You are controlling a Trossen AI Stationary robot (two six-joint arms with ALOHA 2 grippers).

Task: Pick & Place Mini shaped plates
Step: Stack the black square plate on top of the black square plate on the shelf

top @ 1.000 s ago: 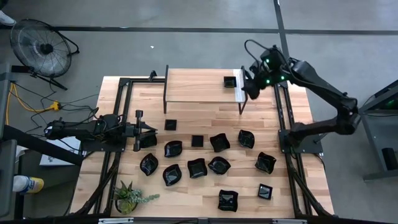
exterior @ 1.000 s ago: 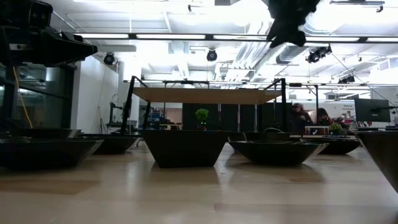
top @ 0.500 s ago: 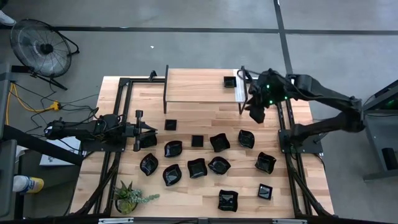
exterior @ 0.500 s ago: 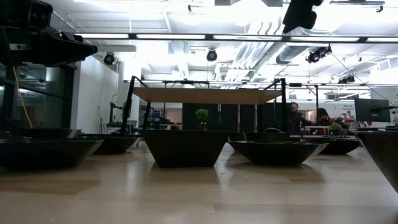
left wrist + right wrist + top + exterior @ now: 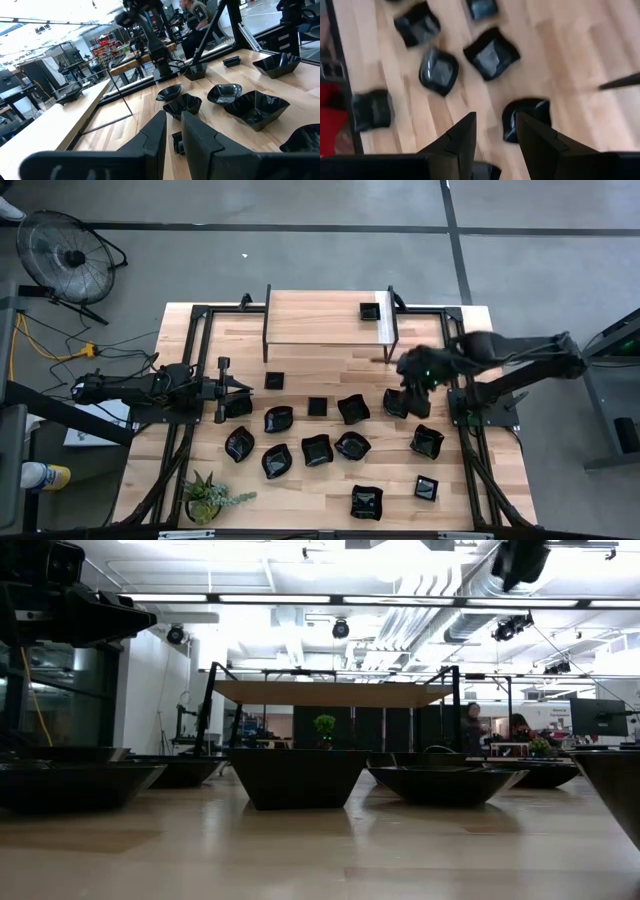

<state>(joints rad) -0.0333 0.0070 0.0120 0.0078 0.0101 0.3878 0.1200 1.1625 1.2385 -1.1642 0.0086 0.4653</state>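
Observation:
Several glossy black mini shaped plates lie flat on the wooden table (image 5: 330, 365), for example a wavy one (image 5: 397, 402) and a small square one (image 5: 318, 406). One more small square plate (image 5: 370, 311) sits on the raised shelf (image 5: 320, 320). My right gripper (image 5: 413, 383) hangs open above the table, just beyond the wavy plate (image 5: 526, 117), its fingers slanting down with nothing between them. My left gripper (image 5: 243, 388) rests level at the table's left, its fingers a narrow gap apart and holding nothing (image 5: 173, 131).
A green potted plant (image 5: 207, 498) stands at the near left corner. Black frame rails (image 5: 455, 370) run along both table sides. The shelf's thin legs (image 5: 388, 350) stand near my right gripper. People (image 5: 470, 725) show in the room behind, and a fan (image 5: 65, 250) stands on the floor.
My right gripper has swung from above the shelf's right end toward the table's near edge, sinking a little and turning as it went. It now hangs over the plates on the right and has stayed open with nothing in it.

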